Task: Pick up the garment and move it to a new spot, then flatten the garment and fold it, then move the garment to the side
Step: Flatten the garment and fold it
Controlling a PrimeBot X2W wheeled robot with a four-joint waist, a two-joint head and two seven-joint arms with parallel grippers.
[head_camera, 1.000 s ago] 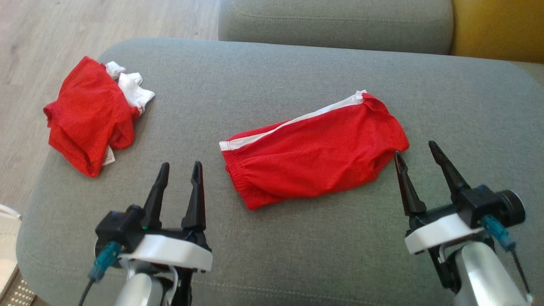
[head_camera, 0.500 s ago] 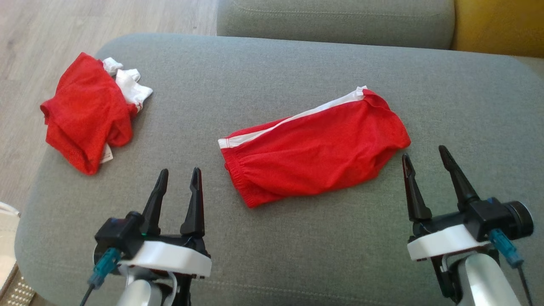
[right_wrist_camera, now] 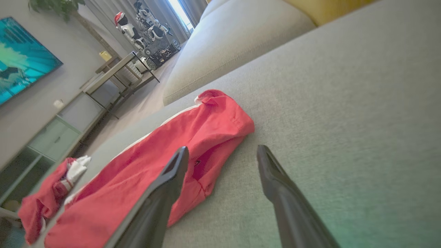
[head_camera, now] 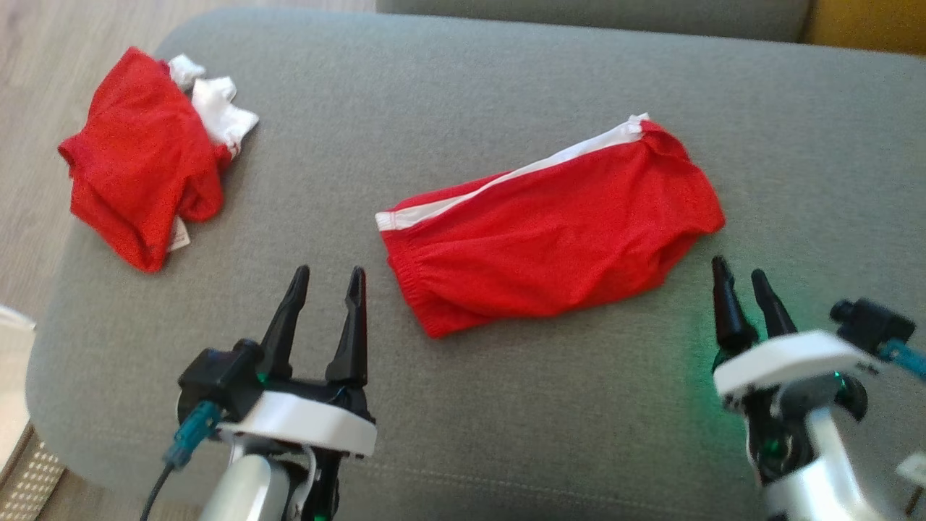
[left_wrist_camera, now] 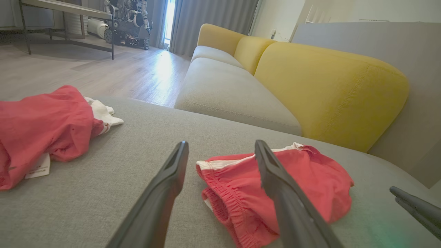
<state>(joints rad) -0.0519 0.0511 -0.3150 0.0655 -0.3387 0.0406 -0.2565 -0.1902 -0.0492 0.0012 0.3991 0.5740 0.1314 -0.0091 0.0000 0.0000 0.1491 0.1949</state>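
Presently left pincer (head_camera: 328, 271) and right pincer (head_camera: 738, 268) flank the flat garment (head_camera: 550, 239); both apart, empty, evidently placed for a two-ended lift.

Black pointed fingers (head_camera: 352, 325), white wrist collars (head_camera: 304, 428)

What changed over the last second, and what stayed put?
The right gripper rolled at the wrist, so its fingers now show nearly one behind the other; still open, holding nothing. The head view's overall shift is camera motion. The red shorts, the crumpled red garment and the open left gripper stayed put.
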